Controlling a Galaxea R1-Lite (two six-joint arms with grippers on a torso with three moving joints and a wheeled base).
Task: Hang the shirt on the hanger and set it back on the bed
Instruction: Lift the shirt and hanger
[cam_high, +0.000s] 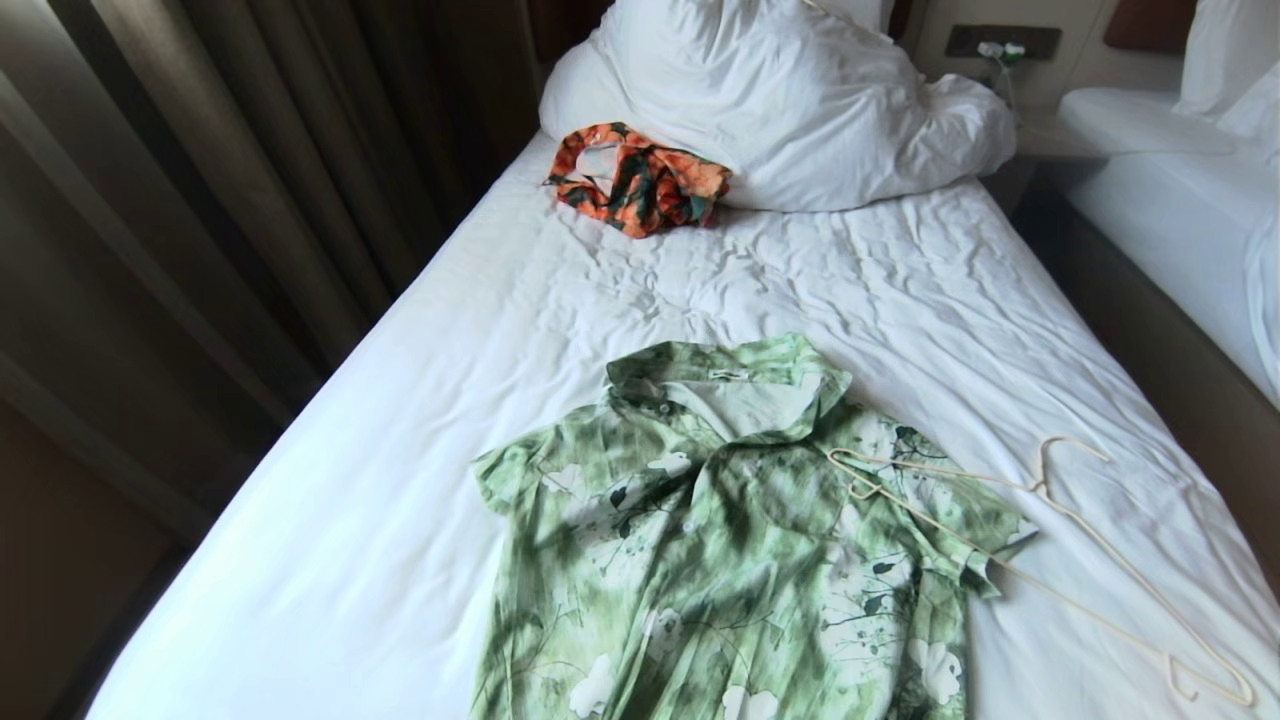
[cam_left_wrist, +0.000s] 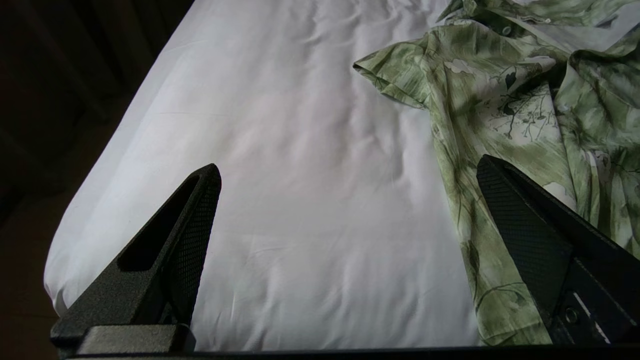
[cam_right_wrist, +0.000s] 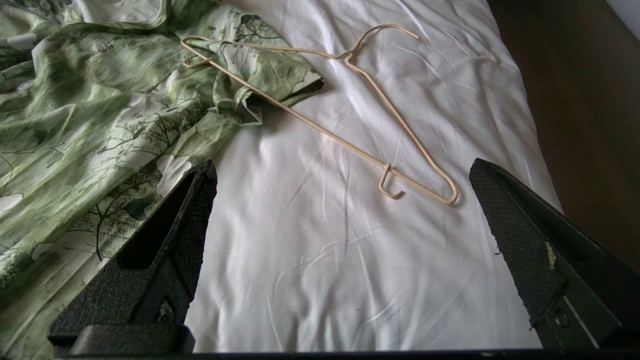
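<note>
The green-and-white floral shirt (cam_high: 730, 540) lies flat on the bed (cam_high: 420, 420), collar toward the pillows. The cream wire hanger (cam_high: 1050, 540) rests to its right, one end over the shirt's right sleeve, the rest on the sheet. Neither arm shows in the head view. My left gripper (cam_left_wrist: 347, 172) hangs open above bare sheet left of the shirt (cam_left_wrist: 500, 100), nothing between its fingers. My right gripper (cam_right_wrist: 342, 167) is open above the sheet, just short of the hanger (cam_right_wrist: 350, 100), with the shirt (cam_right_wrist: 100, 100) to one side.
An orange-and-dark-green garment (cam_high: 635, 180) lies by the white pillows and duvet (cam_high: 780, 100) at the head of the bed. Dark curtains (cam_high: 200, 200) run along the left edge. A gap and a second white bed (cam_high: 1180, 200) lie to the right.
</note>
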